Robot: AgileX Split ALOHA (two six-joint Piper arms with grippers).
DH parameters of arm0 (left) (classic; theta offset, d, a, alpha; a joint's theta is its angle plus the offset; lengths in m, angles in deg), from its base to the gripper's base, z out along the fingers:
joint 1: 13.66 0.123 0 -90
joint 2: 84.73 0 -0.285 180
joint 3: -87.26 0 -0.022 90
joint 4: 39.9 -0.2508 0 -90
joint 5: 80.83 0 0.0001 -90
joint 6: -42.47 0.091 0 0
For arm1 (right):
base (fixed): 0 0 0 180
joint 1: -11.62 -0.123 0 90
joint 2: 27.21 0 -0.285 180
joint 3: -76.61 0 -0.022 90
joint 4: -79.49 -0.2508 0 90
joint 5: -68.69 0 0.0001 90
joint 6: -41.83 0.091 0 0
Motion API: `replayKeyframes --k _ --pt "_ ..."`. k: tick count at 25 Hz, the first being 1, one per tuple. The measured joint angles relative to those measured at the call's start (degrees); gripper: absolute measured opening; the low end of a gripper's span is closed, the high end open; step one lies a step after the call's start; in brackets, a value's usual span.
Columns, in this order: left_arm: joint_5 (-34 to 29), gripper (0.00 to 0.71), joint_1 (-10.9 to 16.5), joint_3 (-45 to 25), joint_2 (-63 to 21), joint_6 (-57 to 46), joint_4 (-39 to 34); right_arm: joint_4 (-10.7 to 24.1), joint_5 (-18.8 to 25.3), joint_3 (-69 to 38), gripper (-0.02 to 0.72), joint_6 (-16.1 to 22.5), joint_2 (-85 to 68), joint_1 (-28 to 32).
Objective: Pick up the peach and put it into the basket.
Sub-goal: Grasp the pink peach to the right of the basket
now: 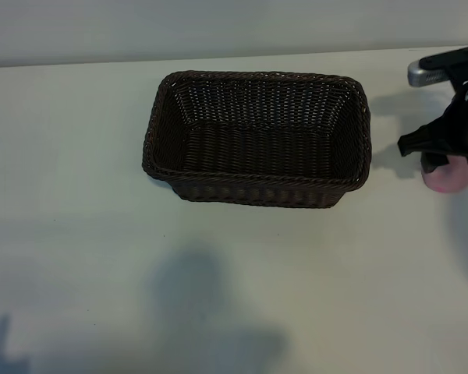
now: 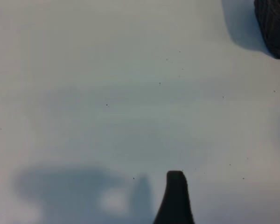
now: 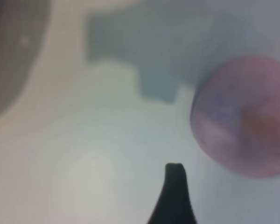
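The peach [image 1: 447, 178], small, round and pale pink, lies on the white table at the far right, to the right of the basket [image 1: 257, 139]. The basket is a large dark-brown wicker one with nothing inside it. My right gripper [image 1: 446, 154] hangs right over the peach, open, its black fingers spread above the fruit. In the right wrist view the peach [image 3: 245, 116] lies close beside one dark fingertip [image 3: 175, 175], untouched. The left arm is outside the exterior view. Its wrist view shows one fingertip [image 2: 175, 182] over bare table and a corner of the basket [image 2: 275, 23]; nothing is in its jaws.
The white tabletop [image 1: 101, 257] stretches in front of and to the left of the basket. Arm shadows fall on its near part. The table's far edge runs just behind the basket.
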State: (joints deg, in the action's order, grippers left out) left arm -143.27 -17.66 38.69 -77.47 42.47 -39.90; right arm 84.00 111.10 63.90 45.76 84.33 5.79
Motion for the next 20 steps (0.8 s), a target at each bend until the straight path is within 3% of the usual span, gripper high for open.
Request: replayKeyframes --k 5,13,16,20 --pt "0.00 0.592 0.00 0.00 0.00 0.00 0.00 2.15 -3.73 0.00 0.575 1.89 1.87 1.04" --pt "0.00 0.592 -0.05 0.00 0.00 0.00 0.00 2.47 -6.45 0.00 0.538 2.29 6.56 4.47" --pt "0.00 0.592 -0.05 0.00 0.00 0.00 0.00 1.79 -6.89 0.00 0.414 1.71 7.71 4.47" --pt "0.00 0.592 -0.05 0.00 0.00 0.00 0.00 1.27 -7.04 0.25 0.122 1.83 7.79 4.47"
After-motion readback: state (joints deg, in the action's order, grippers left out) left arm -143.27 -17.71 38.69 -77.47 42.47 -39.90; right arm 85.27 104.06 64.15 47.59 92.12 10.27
